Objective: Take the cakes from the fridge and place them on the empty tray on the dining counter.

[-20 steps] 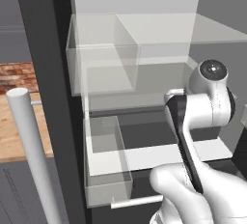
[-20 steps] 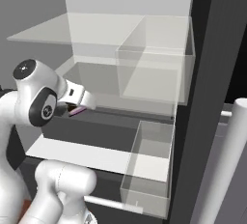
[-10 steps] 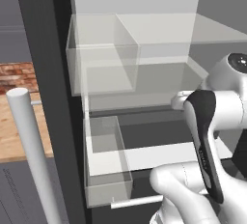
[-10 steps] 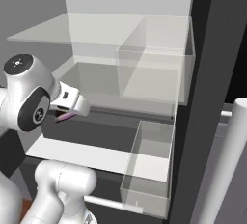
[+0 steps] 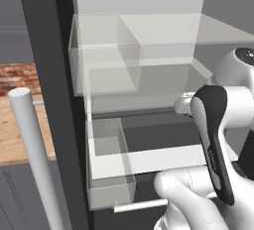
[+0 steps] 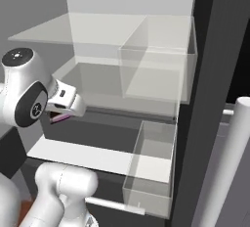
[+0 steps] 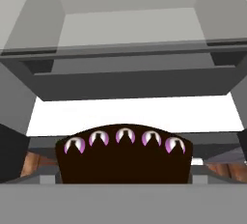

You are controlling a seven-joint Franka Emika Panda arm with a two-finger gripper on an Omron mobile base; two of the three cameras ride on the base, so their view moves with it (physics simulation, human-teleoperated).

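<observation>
Chocolate cake (image 7: 123, 160) — dark brown wedge topped by a row of five small white-and-purple dollops, seen low and centred in the hand view. Sits between the two dark fingers (image 7: 9, 153) of the claw (image 6: 62, 112), which stand far apart at the left and right edges of that view. Gripped there, off any shelf, with the jaws set wide around it. From the right base view, shows only as a small pinkish sliver (image 6: 59, 119) tucked under the white hand, just in front of the open fridge (image 5: 44, 50) and level with its dark middle section.

Inside the fridge: white walls, a clear upper shelf (image 6: 73, 30) and below it a see-through bin (image 5: 106, 50) reaching forward. Lower down, a flat white shelf (image 5: 163, 157) running across, with a smaller clear bin (image 5: 111, 174) at its end — on the left in the left base view, on the right in the right base view. No second slice to be made out on these shelves.

Beside the opening, the fridge's dark grey edge and a long white bar handle (image 5: 32, 159), slanting across the foreground. Past it, at the far left of the left base view, a patch of red brick (image 5: 15, 75) above a wood-coloured surface (image 5: 12, 135). White arm with its dark joint (image 5: 216, 140) crossing the lower part of both base views.
</observation>
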